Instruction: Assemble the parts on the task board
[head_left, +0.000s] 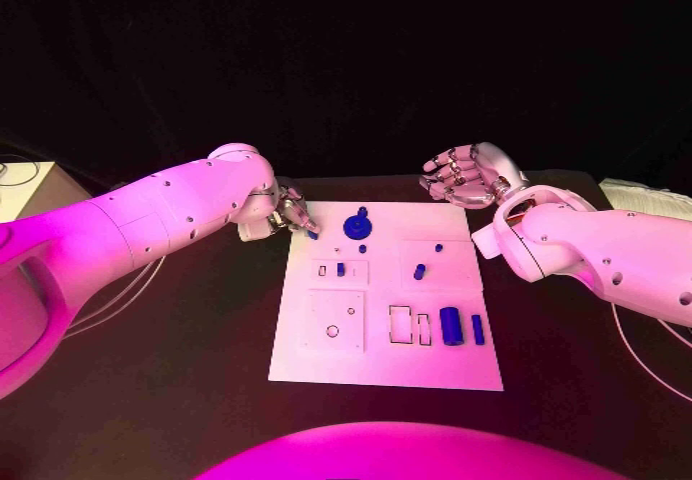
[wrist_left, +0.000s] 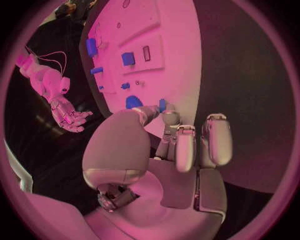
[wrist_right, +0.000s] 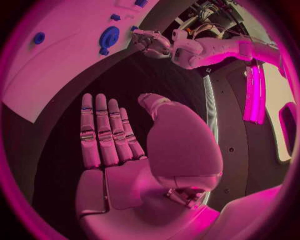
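The white task board (head_left: 389, 365) lies in the middle of the black table. My left hand (head_left: 289, 215) is at its far left corner and pinches a small blue part (head_left: 313, 235) between thumb and a finger, low over the board; the left wrist view shows that part (wrist_left: 162, 105) at the fingertips. Just beside it a round blue part (head_left: 358, 222) stands on the board. My right hand (head_left: 464, 175) hovers open beyond the far right corner, fingers straight and palm bare (wrist_right: 125, 145).
More blue parts sit on the board: four small ones (head_left: 340, 268) (head_left: 420, 270) mid-board, and a cylinder (head_left: 451, 325) and a bar (head_left: 477, 329) at the near right. Empty cut-outs (head_left: 401, 323) lie beside them. A pale box (head_left: 29, 185) stands at the far left.
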